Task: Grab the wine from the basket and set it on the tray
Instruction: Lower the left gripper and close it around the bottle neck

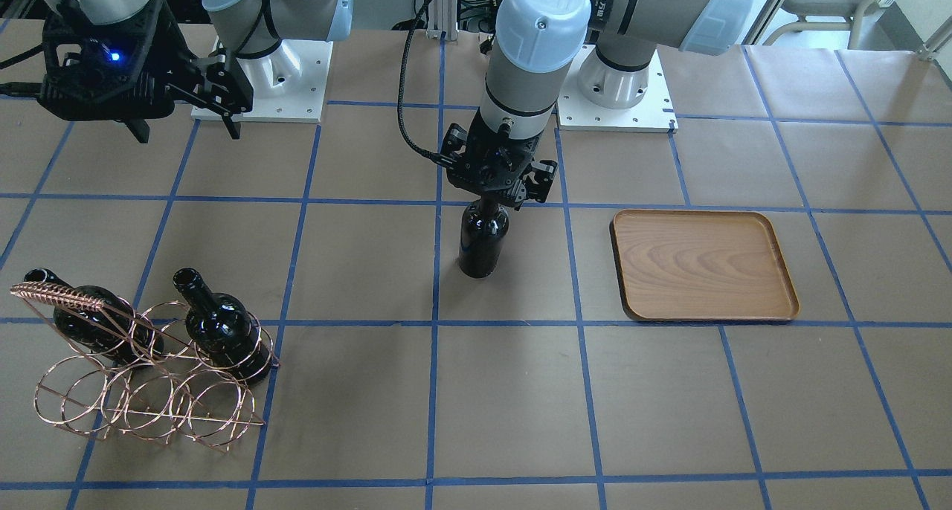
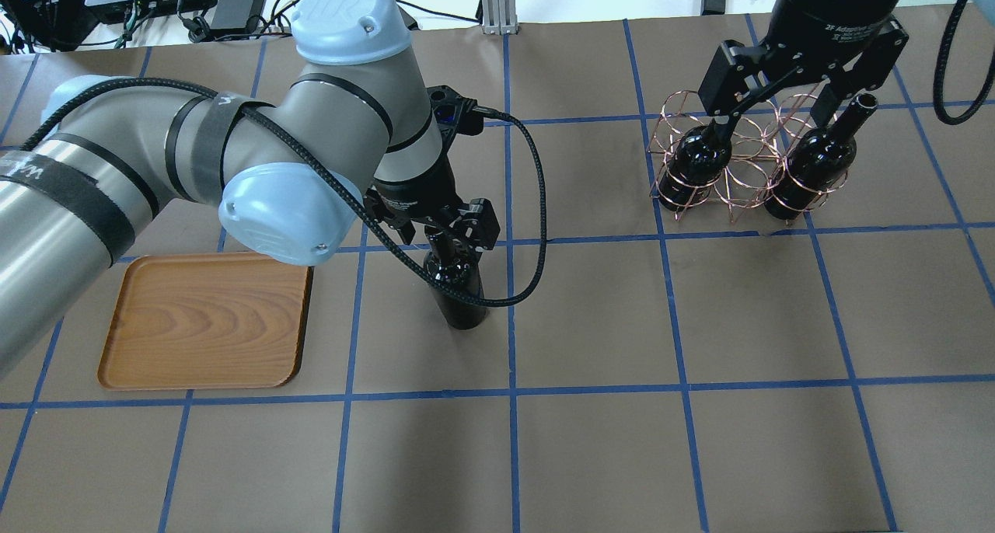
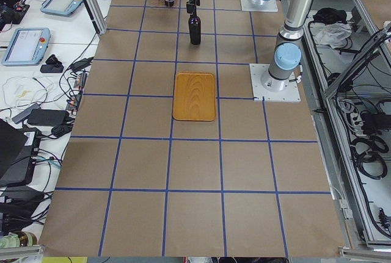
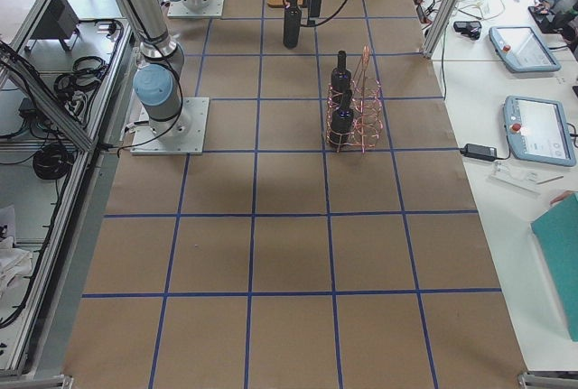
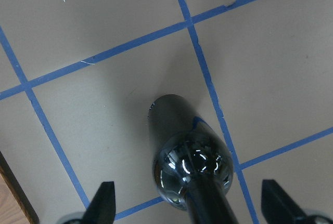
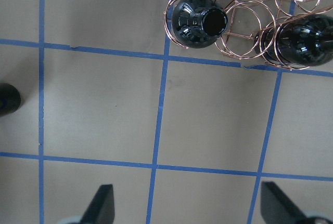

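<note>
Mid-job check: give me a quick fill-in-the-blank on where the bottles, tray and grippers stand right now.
1. The basket holds ___ wine bottles.
2. The third bottle stands upright on the ___, between the basket and the tray.
3. The left gripper straddles its neck with jaws ___.
4. The right gripper is open and holds ___.
Missing words: two; table; open; nothing.
</note>
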Robot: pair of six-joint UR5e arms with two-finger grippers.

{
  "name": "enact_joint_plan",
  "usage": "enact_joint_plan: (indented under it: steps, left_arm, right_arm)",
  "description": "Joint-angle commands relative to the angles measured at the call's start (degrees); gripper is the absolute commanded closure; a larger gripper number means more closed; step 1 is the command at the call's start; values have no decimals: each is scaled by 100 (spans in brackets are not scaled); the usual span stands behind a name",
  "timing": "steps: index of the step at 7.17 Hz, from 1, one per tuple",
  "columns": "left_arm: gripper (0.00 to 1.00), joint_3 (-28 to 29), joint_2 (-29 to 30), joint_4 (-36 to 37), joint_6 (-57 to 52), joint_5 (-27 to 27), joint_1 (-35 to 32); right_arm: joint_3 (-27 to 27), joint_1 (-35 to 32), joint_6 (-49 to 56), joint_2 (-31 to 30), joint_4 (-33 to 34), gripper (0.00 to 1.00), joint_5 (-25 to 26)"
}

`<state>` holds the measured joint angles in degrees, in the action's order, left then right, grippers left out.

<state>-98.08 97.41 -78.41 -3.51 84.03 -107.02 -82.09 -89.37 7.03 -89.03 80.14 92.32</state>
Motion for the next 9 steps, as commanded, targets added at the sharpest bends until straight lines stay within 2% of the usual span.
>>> enact_joint_plan:
  steps: [1,2,3,4,5,6,7,8,9]
  left_arm:
    - [16,-1,-3,-112,0,-106,-3]
    - [19,-1,-3,-122,0,-115,-3]
    - [33,-1,-3,-139,0,-115,-3]
    - [33,-1,-3,-192,0,-124,-3]
    - [38,-1,-3,-236,0,-124,-3]
    - [47,-1,-3,-262,0,-132,-3]
    - [78,-1,-3,-280,0,-132,-3]
    - [100,8,-3,-289,-9,-132,-3]
    - [100,17,-3,-280,0,-132,-3]
  right_arm:
    - [0,-1,0,0,2,0,-4]
    - [-8,7,0,0,2,0,-4]
    - [0,-1,0,0,2,0,-4]
    - [-8,7,0,0,-7,0,-4]
    - [0,8,0,0,2,0,-4]
    - [-8,8,9,0,-7,0,-4]
    - [0,8,0,0,-7,0,-4]
    - [0,8,0,0,-7,0,-4]
    - [-8,8,0,0,-7,0,-4]
